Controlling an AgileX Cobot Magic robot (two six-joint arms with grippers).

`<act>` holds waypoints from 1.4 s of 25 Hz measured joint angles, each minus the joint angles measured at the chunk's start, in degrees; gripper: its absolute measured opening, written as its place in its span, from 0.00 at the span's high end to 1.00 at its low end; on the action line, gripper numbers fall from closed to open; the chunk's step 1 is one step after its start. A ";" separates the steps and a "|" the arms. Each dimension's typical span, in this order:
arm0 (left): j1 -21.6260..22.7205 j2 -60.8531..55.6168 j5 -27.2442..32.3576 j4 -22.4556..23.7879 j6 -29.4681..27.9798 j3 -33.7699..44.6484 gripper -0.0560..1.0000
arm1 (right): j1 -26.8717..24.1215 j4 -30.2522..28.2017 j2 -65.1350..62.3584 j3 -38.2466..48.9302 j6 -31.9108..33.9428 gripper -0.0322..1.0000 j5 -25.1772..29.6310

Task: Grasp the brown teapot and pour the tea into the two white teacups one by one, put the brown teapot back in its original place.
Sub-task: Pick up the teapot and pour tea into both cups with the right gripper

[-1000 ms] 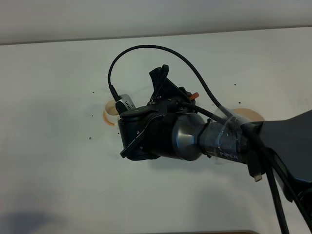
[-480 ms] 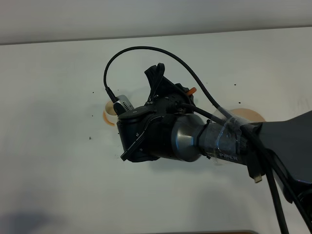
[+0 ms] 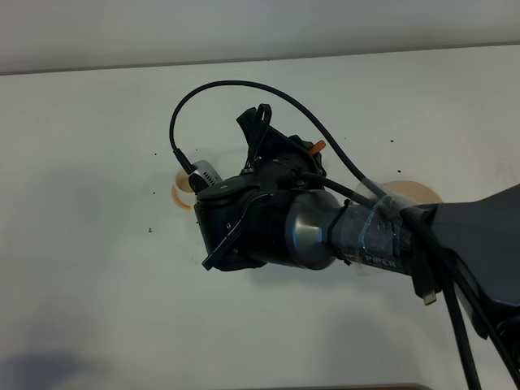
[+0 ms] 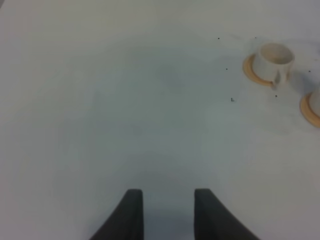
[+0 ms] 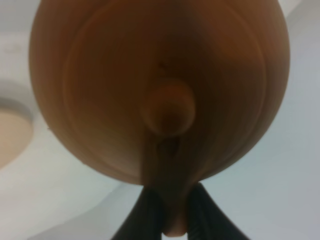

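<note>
the right arm (image 3: 325, 231) reaches across the middle of the white bench (image 3: 89, 122) and, seen from high up, its wrist and black cable cover most of what lies under it. the right fingers (image 5: 152, 210) are closed on the straight handle of the brown teapot (image 5: 100, 90), one finger on each side of the handle, with almost no gap left between them. from the wrist camera the teapot fills nearly the whole view: its round clay body, the rings of the lid and the lid knob (image 5: 167, 107) face the lens. the pot is hidden under the arm in the high view, so its tilt and its height over the bench cannot be told. the pale tan plate (image 3: 416, 193) lies bare to the right of the wrist, partly under the forearm, and the teapot is not on it; a piece of the same plate shows beside the pot in the wrist view. on the left of the wrist an orange saucer (image 3: 177, 197) peeks out. the left fingers (image 4: 137, 210) are open with a clear gap and hold nothing, above bare bench. well away from them a white cup (image 4: 272, 59) stands upright on its orange saucer, and a second saucer (image 4: 309, 111) just beside it is cut off by the frame edge.
</note>
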 joint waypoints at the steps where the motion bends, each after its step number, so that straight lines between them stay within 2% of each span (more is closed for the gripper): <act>1: 0.00 0.00 0.00 0.00 0.00 0.00 0.71 | 0.00 -0.47 0.00 0.00 -0.30 0.88 0.00; 35: 0.00 0.00 0.00 0.00 -0.05 0.00 0.71 | 1.43 -4.77 0.00 0.00 -2.73 0.88 -0.78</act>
